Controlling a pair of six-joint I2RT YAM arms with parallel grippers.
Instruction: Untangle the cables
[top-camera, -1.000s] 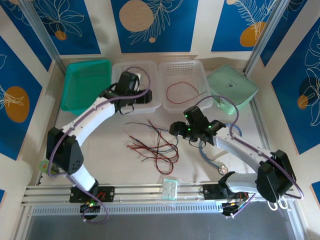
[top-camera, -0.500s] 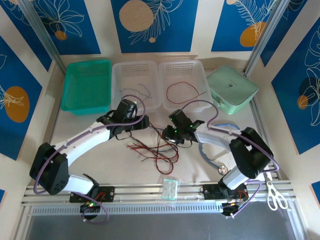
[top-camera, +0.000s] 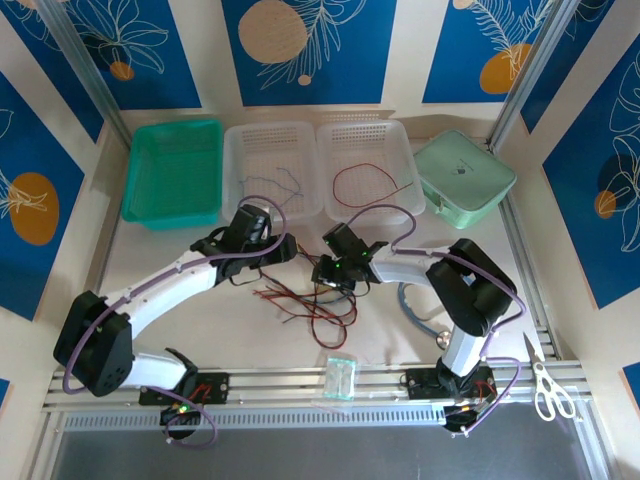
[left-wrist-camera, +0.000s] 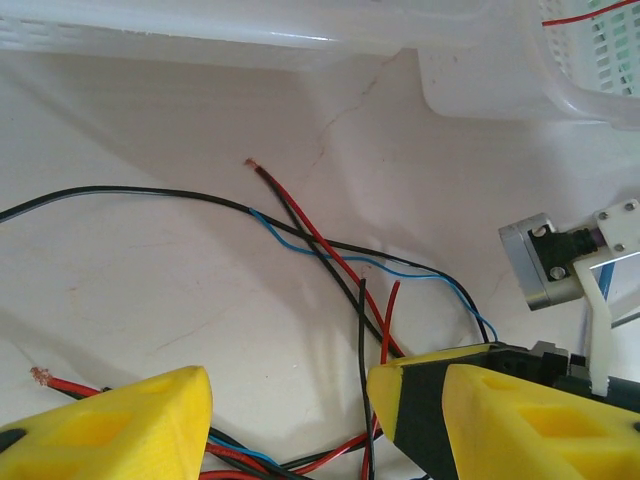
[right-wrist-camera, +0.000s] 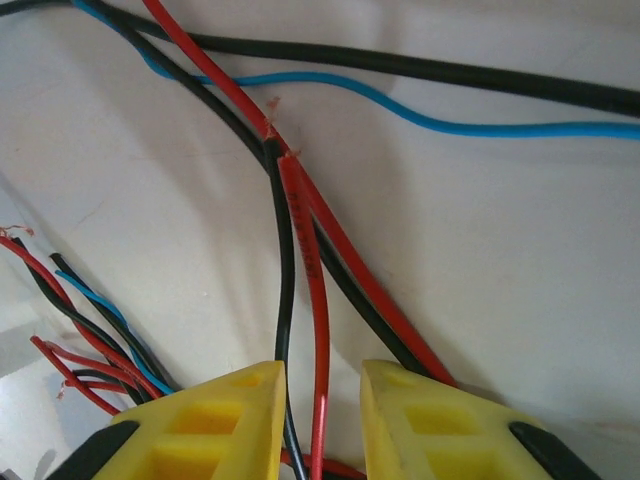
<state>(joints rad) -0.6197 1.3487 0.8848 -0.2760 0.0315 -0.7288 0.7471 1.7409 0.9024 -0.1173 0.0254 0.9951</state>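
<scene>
Cream desk (top-camera: 240, 330) carries four containers along its far edge: green tray (top-camera: 172, 172) at 10 o'clock; left clear basket (top-camera: 270, 160) at 11, holding one thin dark wire; right clear basket (top-camera: 365, 160) at 1, holding a red loop; mint box (top-camera: 465, 178) at 2. A stethoscope tube (top-camera: 412, 305) lies at 4, scissors (top-camera: 545, 388) at 5. The cables (top-camera: 315, 300) sprawl tangled at centre. The left end effector (left-wrist-camera: 288, 385) hangs over them, fingers apart. The right end effector (right-wrist-camera: 322, 375) has fingers nearly together astride a red and a black strand; whether they pinch, I cannot tell. A second ago the left one was over the left basket, and the right stood nearer 3.
</scene>
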